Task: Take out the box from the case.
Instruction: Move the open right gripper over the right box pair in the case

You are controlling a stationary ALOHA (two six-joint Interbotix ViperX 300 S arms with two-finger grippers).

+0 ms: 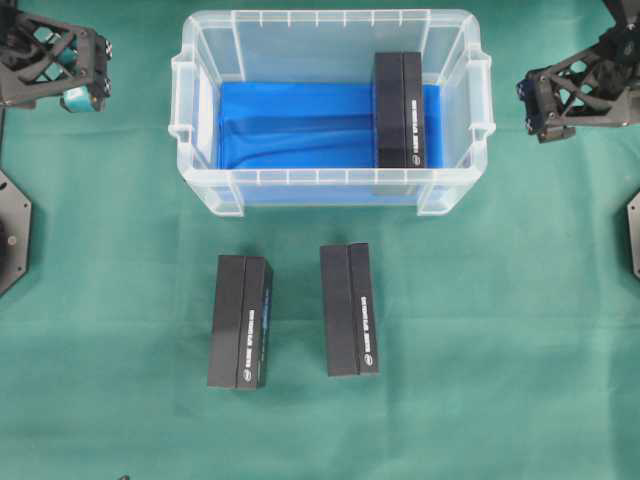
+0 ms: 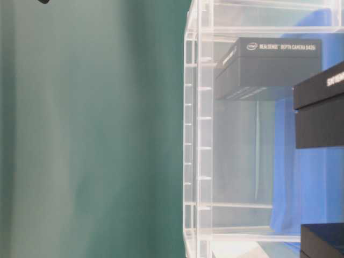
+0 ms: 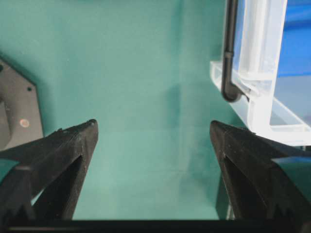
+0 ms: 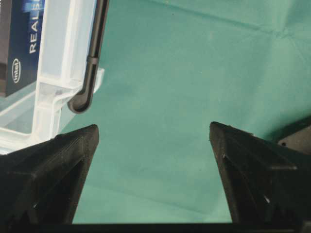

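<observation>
The case [image 1: 200, 185] is a clear plastic bin with a blue sheet on its floor, at the top middle of the overhead view. One black box [image 1: 400, 110] stands inside it against the right end; the same box [image 2: 269, 67] shows through the wall in the table-level view, and its printed side [image 4: 19, 43] in the right wrist view. My left gripper [image 3: 153, 131] hangs open over bare cloth, left of the case corner [image 3: 257, 92]. My right gripper [image 4: 153, 133] is open too, right of the case [image 4: 58, 63]. Neither touches anything.
Two more black boxes [image 1: 240, 322] [image 1: 349, 310] lie side by side on the green cloth in front of the case. The left arm [image 1: 55, 60] and right arm [image 1: 580, 90] sit at the far upper corners. Black base plates [image 1: 12, 235] show at both side edges.
</observation>
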